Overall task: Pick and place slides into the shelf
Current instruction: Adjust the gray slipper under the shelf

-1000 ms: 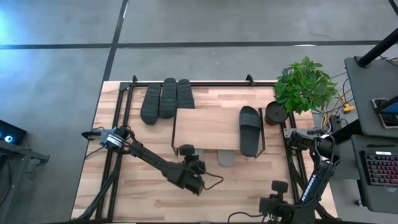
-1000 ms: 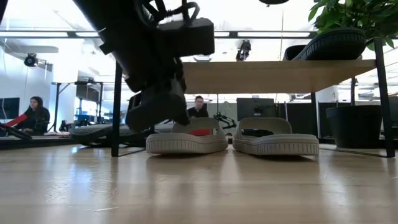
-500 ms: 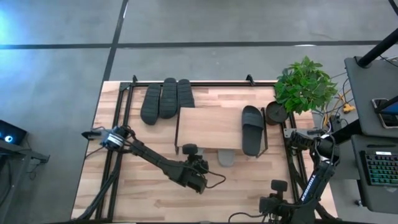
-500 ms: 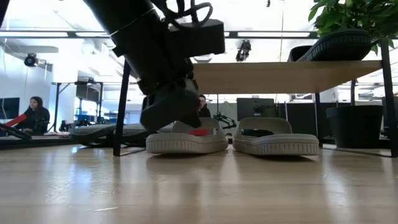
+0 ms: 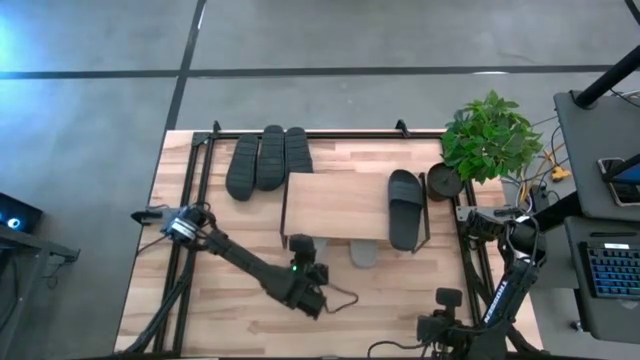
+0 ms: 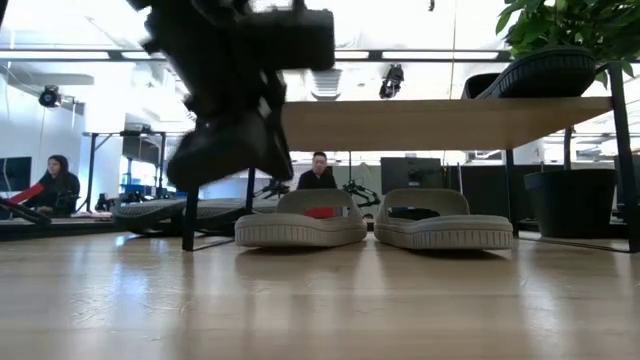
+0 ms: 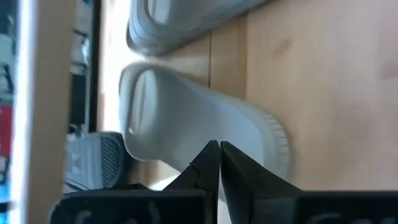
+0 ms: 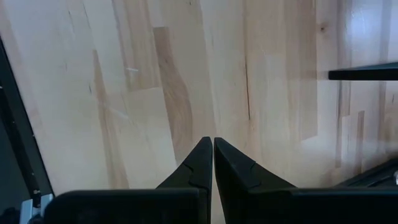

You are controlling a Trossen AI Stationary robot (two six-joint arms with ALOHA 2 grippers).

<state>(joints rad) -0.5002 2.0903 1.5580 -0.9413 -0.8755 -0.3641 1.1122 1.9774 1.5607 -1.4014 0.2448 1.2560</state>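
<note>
Now | step: two light grey slides (image 6: 300, 229) sit under shelf (image 5: 340, 205) | left gripper (image 7: 219, 149) closed, empty, beside them | right gripper (image 8: 212, 144) closed, parked over desk (image 8: 124, 93) | next: fetch dark slides (image 5: 268, 160) behind shelf.

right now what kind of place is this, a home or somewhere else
Probably an open-plan office or lab, not a home: a person sits at a far desk, monitors fill the background, and a keyboard lies beside the table.

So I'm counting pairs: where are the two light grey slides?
In the low view, the two light grey slides sit side by side on the table under the shelf, its top board above them.
</note>
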